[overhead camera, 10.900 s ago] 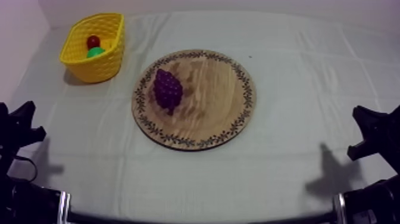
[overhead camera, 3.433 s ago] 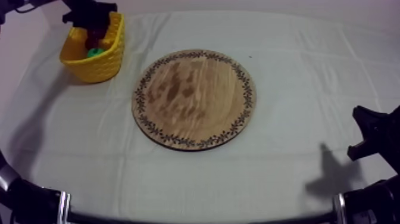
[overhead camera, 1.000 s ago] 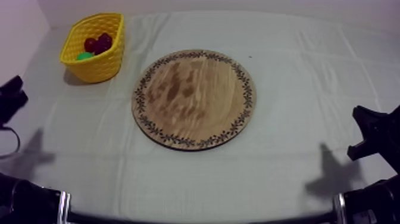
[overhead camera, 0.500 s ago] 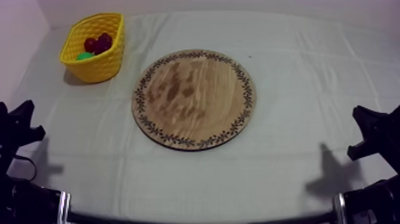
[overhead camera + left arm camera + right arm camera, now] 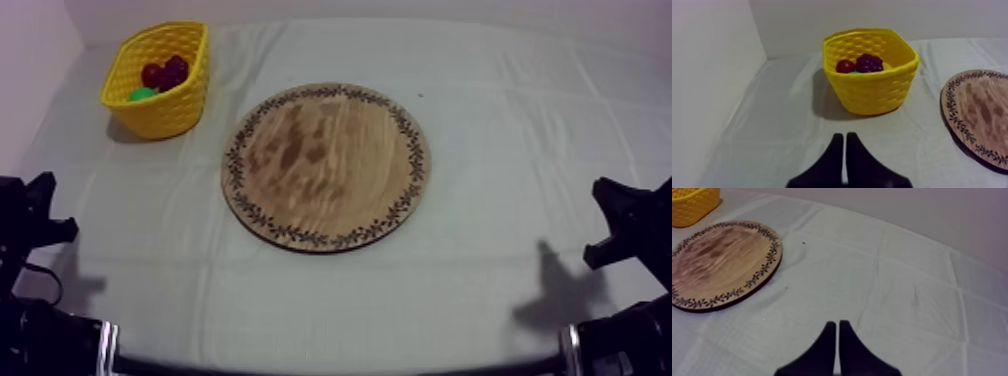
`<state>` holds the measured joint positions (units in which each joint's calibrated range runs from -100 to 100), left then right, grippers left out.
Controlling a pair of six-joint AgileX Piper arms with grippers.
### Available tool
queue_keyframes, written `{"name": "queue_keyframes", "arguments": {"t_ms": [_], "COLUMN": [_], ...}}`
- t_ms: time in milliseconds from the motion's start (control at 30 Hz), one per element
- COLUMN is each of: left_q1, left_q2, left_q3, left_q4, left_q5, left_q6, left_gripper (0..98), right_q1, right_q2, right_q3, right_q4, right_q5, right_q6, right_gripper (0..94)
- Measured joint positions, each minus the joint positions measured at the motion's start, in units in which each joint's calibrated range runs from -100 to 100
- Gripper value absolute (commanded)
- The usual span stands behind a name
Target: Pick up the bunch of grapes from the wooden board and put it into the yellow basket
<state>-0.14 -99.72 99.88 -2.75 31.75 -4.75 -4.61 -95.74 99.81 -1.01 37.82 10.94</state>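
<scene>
Grapes that lay on the wooden board some seconds back are off it now: the bunch of grapes (image 5: 174,69) sits inside the yellow basket (image 5: 160,112) at the far left corner of the table. It presses against a small red fruit (image 5: 151,74) beside it, with a bit of something green (image 5: 142,95) lower down near the basket's wall. From the left wrist view the dark purple cluster shows just over the rim, next to the red fruit. The left arm, which hung over the basket a few seconds ago, is back low at the left side of the table. The left gripper (image 5: 844,137) has its fingers pressed together into a narrow wedge, pinching nothing. It points toward the basket but stays well apart from it, with bare grey-white cloth (image 5: 520,110) in between. The right gripper (image 5: 837,324) sits where it sat all along, low at the right edge, its fingers likewise closed against each other on nothing, over plain cloth. The wooden board (image 5: 326,166) lies flat in the middle of the table, its grain and patterned rim uncovered, near the basket without touching it.
</scene>
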Motion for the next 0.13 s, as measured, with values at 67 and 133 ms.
{"name": "queue_keyframes", "arguments": {"t_ms": [67, 133], "left_q1": [0.0, 0.0], "left_q2": [0.0, 0.0], "left_q3": [0.0, 0.0], "left_q4": [0.18, 0.32], "left_q5": [0.0, 0.0], "left_q6": [0.33, 0.76], "left_gripper": [0.0, 0.0], "right_q1": [0.0, 0.0], "right_q2": [0.0, 0.0], "right_q3": [0.0, 0.0], "right_q4": [0.0, 0.0], "right_q5": [0.0, 0.0], "right_q6": [0.0, 0.0], "right_gripper": [0.4, 0.4]}}
